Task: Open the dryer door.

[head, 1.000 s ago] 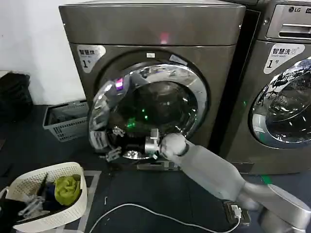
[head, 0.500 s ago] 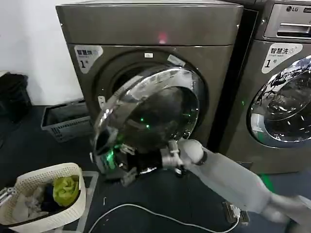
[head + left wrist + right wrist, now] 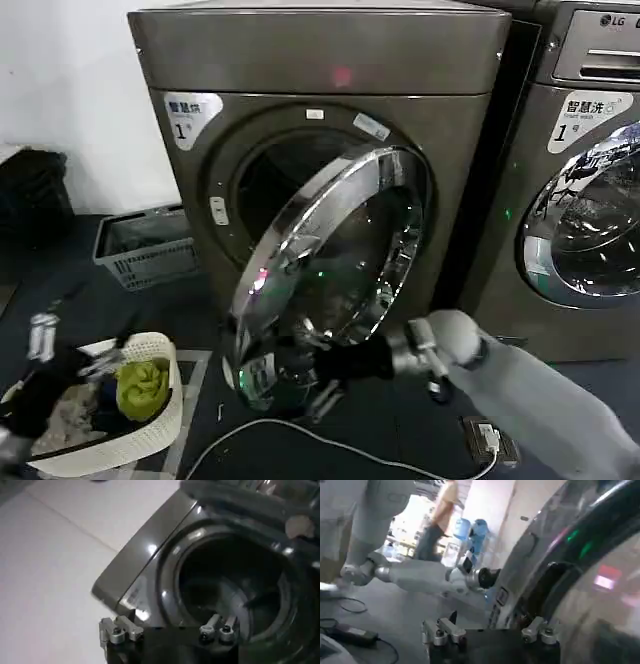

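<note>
The dryer door [image 3: 340, 270], a chrome-rimmed porthole on the bronze-grey dryer [image 3: 330, 60], stands swung partly out from its right-hand hinge, and the dark drum opening [image 3: 265, 180] shows behind it. My right gripper [image 3: 305, 368] is at the door's lower free edge, fingers spread open against the rim. In the right wrist view the right gripper [image 3: 489, 630] sits beside the chrome door [image 3: 600, 580], which mirrors my arm. My left gripper [image 3: 40, 335] hangs low at the far left, above the laundry basket. In the left wrist view the left gripper [image 3: 170, 630] is open and faces the dryer [image 3: 145, 565].
A white laundry basket [image 3: 160, 355] with clothes stands on the floor at front left. A grey crate [image 3: 140, 245] sits by the wall. The LG machine [image 3: 580, 200] stands to the right. A white cable [image 3: 300, 435] and power brick [image 3: 485, 435] lie on the floor.
The door has swung further out and the drum opening now shows. My right gripper moved down and toward me with the door's edge. The left arm has come into view over the basket.
</note>
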Controlling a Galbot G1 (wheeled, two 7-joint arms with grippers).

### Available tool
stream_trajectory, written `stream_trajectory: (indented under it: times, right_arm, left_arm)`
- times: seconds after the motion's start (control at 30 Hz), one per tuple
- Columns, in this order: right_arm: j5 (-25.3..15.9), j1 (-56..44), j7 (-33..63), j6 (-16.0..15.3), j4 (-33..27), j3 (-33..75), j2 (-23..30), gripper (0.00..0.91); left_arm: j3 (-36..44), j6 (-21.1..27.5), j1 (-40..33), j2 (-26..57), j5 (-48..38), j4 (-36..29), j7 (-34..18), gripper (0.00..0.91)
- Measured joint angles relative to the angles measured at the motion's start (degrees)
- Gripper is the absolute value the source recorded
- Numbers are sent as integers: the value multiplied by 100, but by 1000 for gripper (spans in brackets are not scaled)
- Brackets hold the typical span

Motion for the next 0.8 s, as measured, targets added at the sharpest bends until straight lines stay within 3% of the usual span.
stream_trajectory:
  times: [0.27,0.4,0.57,0.8]
  right_arm:
    - [-14,-2188,-154,188,690,2312,-845,907]
    - [-31,-3628,-154,262,998,3796,-879,907]
    - [-50,-5353,-144,425,1290,5634,-563,907]
    - [-333,-7291,372,823,1512,7868,547,907]
  left_arm:
    - [1148,290,-648,318,68,203,40,907]
    - [1709,330,-1007,397,92,335,62,907]
    - [2336,304,-1450,423,100,515,71,907]
    - [2978,43,-1779,468,57,741,83,907]
